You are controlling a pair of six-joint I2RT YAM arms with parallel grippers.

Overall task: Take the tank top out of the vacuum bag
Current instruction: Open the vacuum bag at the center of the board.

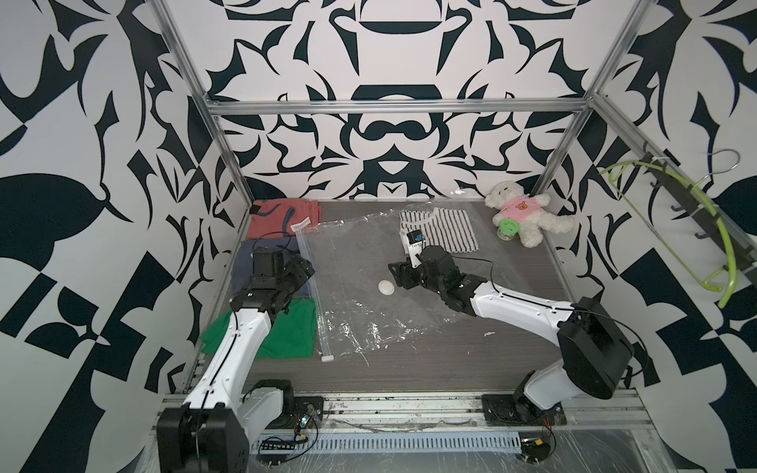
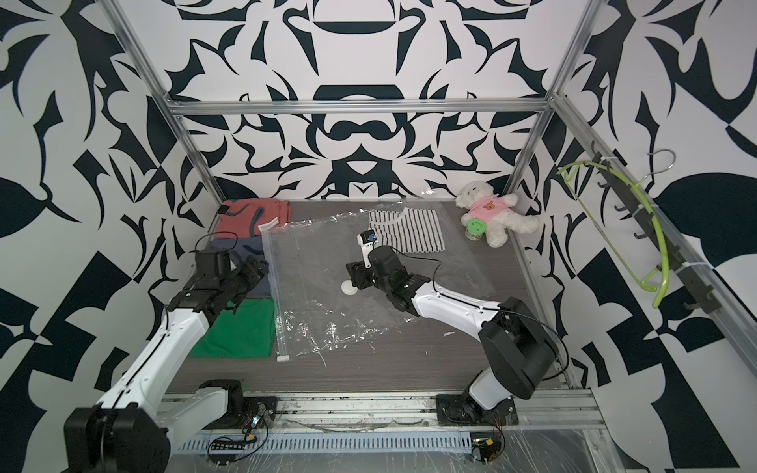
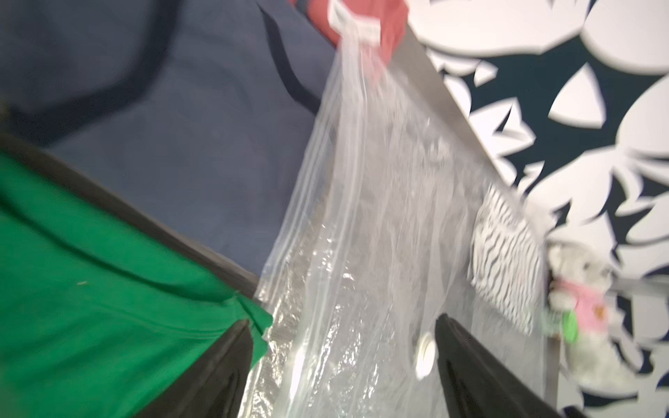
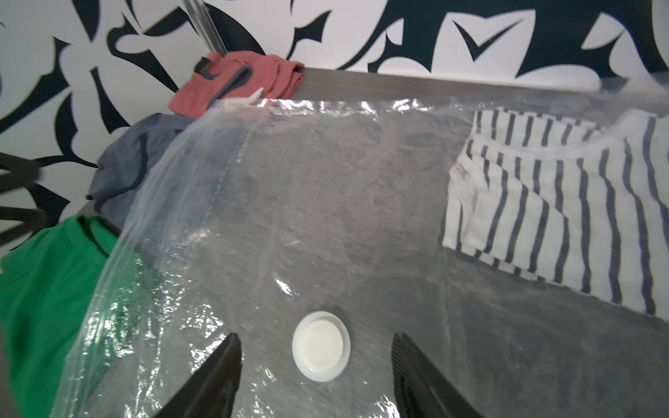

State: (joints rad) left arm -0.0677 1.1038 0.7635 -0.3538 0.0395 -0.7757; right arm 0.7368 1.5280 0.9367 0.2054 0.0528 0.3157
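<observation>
Right fingers [image 4: 217, 380] are standing apart, gripping nothing, flanking the round white valve [image 4: 321, 349] (a gap only the right wrist view shows); left fingers [image 3: 467, 369] are gaping empty too; the crinkly clear vacuum bag [image 1: 360, 262] is lying flat on the worktop [image 1: 450, 360], enclosing the striped tank top [image 1: 442, 229] at its far corner.

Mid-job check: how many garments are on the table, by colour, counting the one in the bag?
Red garment: 1
Blue garment: 1
Green garment: 1
Striped tank top, inside the vacuum bag: 1
Total: 4
</observation>
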